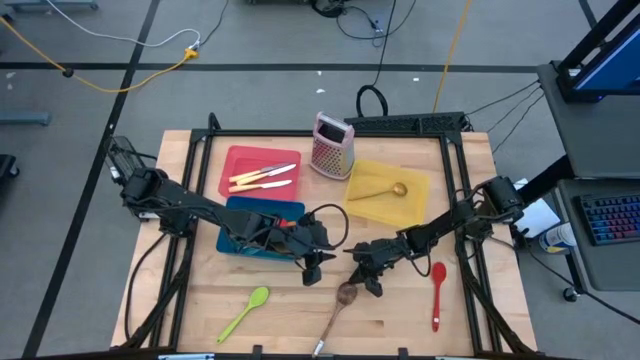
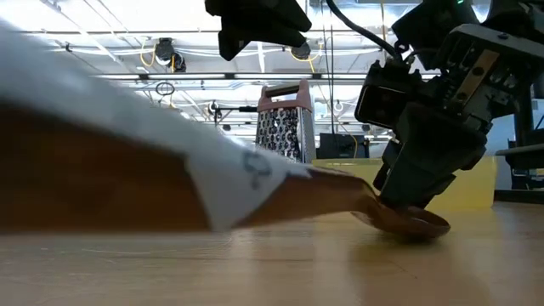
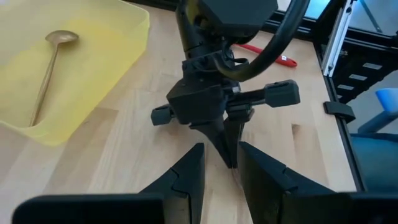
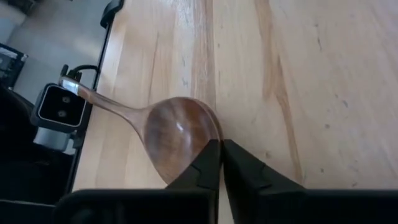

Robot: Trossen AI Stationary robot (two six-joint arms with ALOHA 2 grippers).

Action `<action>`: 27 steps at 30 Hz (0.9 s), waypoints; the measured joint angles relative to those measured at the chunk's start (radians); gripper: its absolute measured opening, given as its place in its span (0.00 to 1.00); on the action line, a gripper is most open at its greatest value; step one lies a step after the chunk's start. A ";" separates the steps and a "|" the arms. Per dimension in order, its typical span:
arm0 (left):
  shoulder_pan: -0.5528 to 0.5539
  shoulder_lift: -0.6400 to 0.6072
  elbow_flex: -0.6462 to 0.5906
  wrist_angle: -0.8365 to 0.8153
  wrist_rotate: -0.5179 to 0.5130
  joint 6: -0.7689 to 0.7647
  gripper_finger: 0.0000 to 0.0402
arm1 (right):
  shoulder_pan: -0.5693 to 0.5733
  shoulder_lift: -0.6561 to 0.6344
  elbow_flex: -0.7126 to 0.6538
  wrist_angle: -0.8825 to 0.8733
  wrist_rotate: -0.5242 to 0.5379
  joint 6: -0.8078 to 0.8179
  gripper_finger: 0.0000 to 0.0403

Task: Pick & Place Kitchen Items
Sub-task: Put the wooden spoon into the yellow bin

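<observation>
A wooden spoon [image 1: 335, 312] lies on the table near the near edge, bowl [image 4: 177, 134] facing up and handle running toward the near edge. My right gripper [image 1: 372, 285] [image 4: 221, 143] stands over the bowl, shut on its edge. My left gripper [image 1: 312, 272] [image 3: 221, 147] hovers open just left of it, raised above the table, touching nothing. A green spoon [image 1: 245, 312] and a red spoon [image 1: 437, 290] lie flat on the wood. Cream-handled knives [image 1: 262, 177] lie in the red tray [image 1: 236, 158], and a gold spoon [image 1: 385, 190] lies in the yellow tray [image 1: 362, 172]. My right gripper has the wooden spoon by the bowl's rim [image 4: 214, 127], on the side away from the handle, pinched between the two fingertips. The fingers [image 2: 406, 194] come down from above, slanting from the table's right. The bowl [image 2: 416, 223] rests on the table.
A blue tray [image 1: 240, 240] sits under my left arm, beside the red tray. A metal grater [image 1: 332, 145] stands near the far edge. The low camera's housing [image 4: 59, 106] sits at the near edge by the spoon's handle end. Bare wood lies between the spoons.
</observation>
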 joint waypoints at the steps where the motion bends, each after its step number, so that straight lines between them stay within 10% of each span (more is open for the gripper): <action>1: 0.000 0.000 0.000 0.000 0.000 0.000 0.24 | 0.000 0.000 0.000 -0.003 -0.001 -0.007 0.01; 15: 0.000 0.000 0.000 0.000 -0.001 0.035 0.24 | -0.036 -0.067 -0.004 -0.033 0.005 -0.177 0.00; 27: 0.000 0.000 0.000 0.000 -0.001 0.035 0.24 | -0.107 -0.511 -0.004 -0.546 0.262 -0.333 0.00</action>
